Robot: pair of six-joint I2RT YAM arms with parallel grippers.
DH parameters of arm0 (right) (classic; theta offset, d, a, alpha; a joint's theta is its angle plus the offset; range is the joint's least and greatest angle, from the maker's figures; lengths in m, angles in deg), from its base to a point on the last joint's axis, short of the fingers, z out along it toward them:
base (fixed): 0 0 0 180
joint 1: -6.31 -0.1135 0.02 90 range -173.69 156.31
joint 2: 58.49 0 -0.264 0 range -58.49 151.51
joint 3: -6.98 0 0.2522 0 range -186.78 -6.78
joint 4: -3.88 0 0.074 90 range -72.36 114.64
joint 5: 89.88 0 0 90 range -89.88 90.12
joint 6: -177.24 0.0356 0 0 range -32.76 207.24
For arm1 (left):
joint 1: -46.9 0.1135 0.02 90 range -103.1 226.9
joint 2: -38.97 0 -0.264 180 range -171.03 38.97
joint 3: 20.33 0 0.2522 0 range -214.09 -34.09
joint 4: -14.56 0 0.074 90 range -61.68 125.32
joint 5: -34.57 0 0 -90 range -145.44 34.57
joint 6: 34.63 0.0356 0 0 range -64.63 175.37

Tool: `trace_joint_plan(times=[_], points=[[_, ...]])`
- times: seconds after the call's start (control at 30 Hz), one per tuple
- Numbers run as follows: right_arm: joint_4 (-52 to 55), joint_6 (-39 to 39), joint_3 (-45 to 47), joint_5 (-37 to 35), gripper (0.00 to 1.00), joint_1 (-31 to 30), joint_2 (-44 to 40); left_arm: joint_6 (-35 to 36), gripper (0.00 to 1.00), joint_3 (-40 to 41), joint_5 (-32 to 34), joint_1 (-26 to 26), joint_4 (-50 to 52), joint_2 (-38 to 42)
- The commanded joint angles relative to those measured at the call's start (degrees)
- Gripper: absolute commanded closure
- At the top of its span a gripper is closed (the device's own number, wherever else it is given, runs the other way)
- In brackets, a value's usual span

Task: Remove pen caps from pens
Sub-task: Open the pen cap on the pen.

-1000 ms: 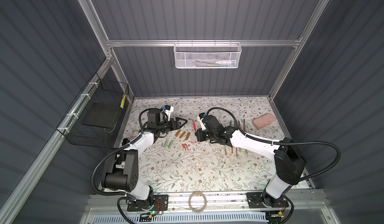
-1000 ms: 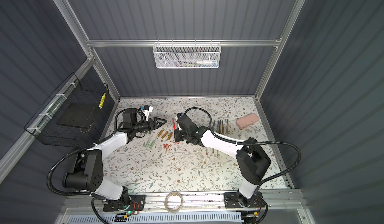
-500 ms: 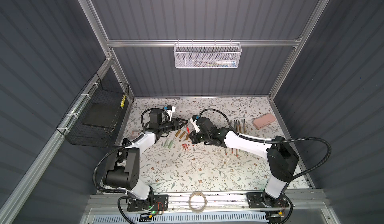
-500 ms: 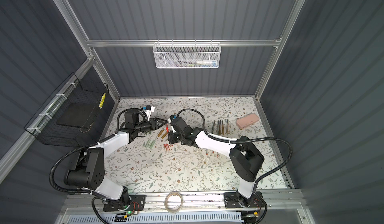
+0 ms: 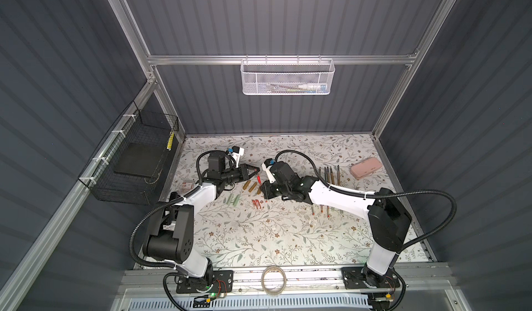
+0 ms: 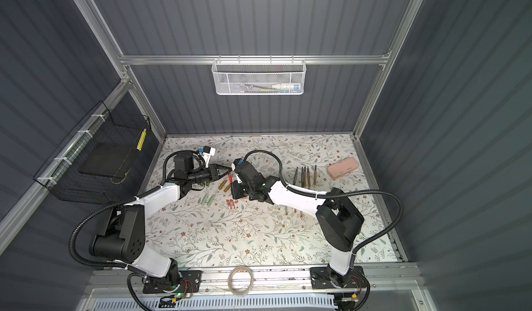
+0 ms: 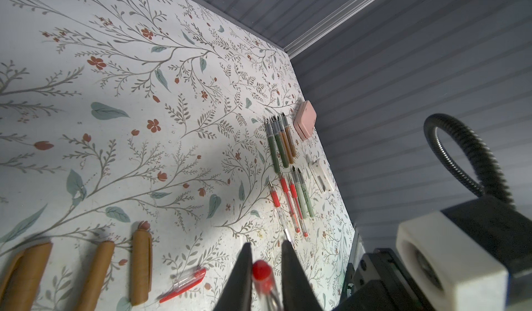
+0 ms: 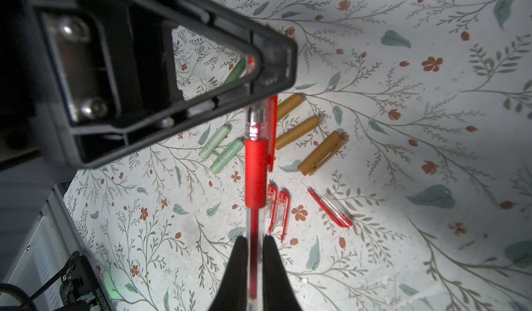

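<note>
Scattered pen caps (image 5: 247, 184) mid-table — open floral mat (image 5: 273, 237) toward the front

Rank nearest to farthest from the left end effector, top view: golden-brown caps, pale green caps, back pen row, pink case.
1. golden-brown caps, just frontward of the left end effector.
2. pale green caps, farther front.
3. back pen row, robot's right.
4. pink case, far right.

On the table (image 5: 259, 237), loose pen caps (image 5: 250, 185) lie left of centre, pens (image 5: 328, 175) in rows to their right, an oblong case (image 5: 366, 167) farther right again.
</note>
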Motion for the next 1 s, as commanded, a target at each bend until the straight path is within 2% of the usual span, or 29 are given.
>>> trace_joint_plan(times=[0.0, 0.3, 0.47, 0.53, 0.63, 0.7, 0.8, 0.83, 0.97], points=[[0.3, -0.4, -1.4, -0.2, 1.0, -0.4, -0.1, 0.9, 0.81, 0.2, -0.5, -0.3, 0.5, -0.6], [-1.3, -0.2, -0.8, -0.5, 1.0, -0.4, -0.3, 0.6, 0.85, 0.5, -0.2, -0.4, 0.2, -0.7], [0.0, -0.4, -1.7, -0.8, 1.0, -0.4, -0.2, -0.5, 0.82, 0.6, -0.3, -0.6, -0.4, -0.9], [-1.1, -0.4, -1.1, -0.9, 1.0, -0.4, -0.3, -0.5, 0.86, 0.9, -0.1, -0.6, -0.8, -1.1], [0.0, -0.6, -2.0, -0.7, 1.0, -0.4, 0.1, -0.5, 0.99, 0.7, 0.3, -0.7, -0.5, -1.2], [-0.2, -0.5, -2.1, -0.7, 1.0, -0.4, 0.1, -0.3, 1.0, 0.2, 0.3, -0.6, 0.2, -1.1], [-0.4, 0.0, -2.0, -0.9, 0.76, -0.3, 1.0, -0.9, 1.0, 0.1, -0.1, -0.6, -0.4, -1.0], [0.3, -0.1, -2.6, -0.8, 0.71, -0.2, 1.6, -1.1, 1.0, 0.0, -0.4, -0.6, -0.5, -0.9], [-0.4, 0.5, -2.8, -0.2, 0.64, 0.2, 2.8, -1.3, 1.0, -0.2, -1.0, -0.6, -0.4, -0.5]])
